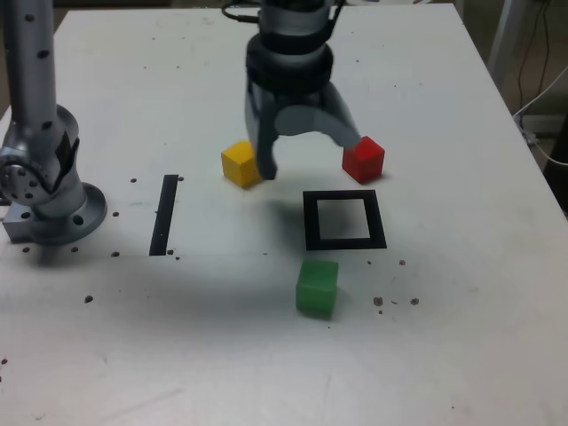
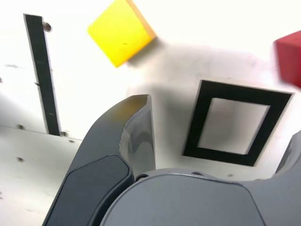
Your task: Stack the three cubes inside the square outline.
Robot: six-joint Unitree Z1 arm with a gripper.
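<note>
While the gripper [image 1: 311, 158] hangs with jaws wide apart, holding nothing, the green cube [image 1: 317, 287], probably the base, lies nearer in the exterior view, just beyond the square outline's [image 1: 346, 244] near edge.

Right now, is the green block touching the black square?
Apart: the exterior view shows white table between the green block and the black square's near edge.
</note>
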